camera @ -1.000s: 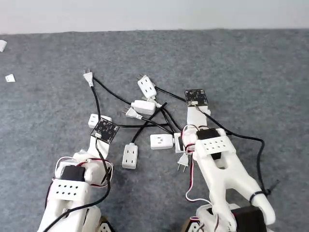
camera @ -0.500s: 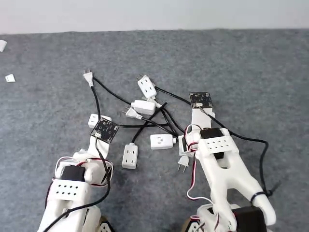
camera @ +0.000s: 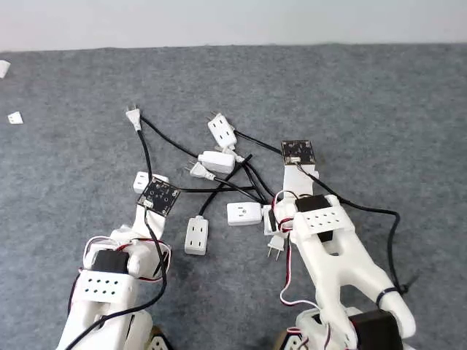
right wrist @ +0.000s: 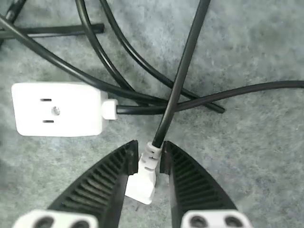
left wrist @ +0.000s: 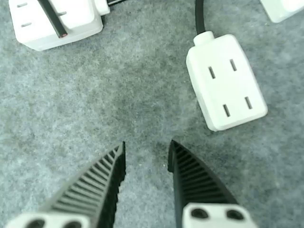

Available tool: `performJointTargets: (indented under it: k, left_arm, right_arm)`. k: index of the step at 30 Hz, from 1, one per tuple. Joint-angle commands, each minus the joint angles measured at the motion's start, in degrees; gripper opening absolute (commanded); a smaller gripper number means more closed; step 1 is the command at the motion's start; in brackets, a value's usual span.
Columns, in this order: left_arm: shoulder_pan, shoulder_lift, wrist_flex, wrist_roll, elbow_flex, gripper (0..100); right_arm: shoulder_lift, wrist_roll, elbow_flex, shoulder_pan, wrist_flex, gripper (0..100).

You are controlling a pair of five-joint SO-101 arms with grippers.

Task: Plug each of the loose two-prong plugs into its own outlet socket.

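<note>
L gripper [left wrist: 145, 152] parked low over carpet [left wrist: 142, 95], jaws apart, empty; socket block [left wrist: 225, 80] just beside. No shift there in last sec. R gripper [right wrist: 148, 147] just over plug [right wrist: 142, 178] at cord end, single socket [right wrist: 57, 109] near. R arm [camera: 336, 255] swung slightly right, then back; plug barely moved. Looks like R still lining up approach, no plug seated yet.

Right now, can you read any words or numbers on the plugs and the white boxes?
There are none that can be read.
outlet block: just slots, no letters.
single-socket block: plain white, no print.
plug under the right tool: no markings that show.
dark boards on the arms: tiny marks, too small to read.
</note>
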Motion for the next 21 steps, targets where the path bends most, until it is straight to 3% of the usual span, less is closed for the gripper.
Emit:
performJointTargets:
  k: [1, 18, 21]
  left_arm:
    - [-0.1, -0.6, -1.2, 0.1, 0.1, 14]
    - [-0.1, -0.6, -1.2, 0.1, 0.1, 14]
    - [-0.1, -0.6, -1.2, 0.1, 0.1, 14]
  right_arm:
    - [3.6, -0.5, -2.2, 0.5, -1.0, 9.2]
    - [8.7, -0.4, -7.7, 3.8, 3.3, 8.9]
    - [8.7, 2.5, -9.5, 4.4, 6.3, 6.4]
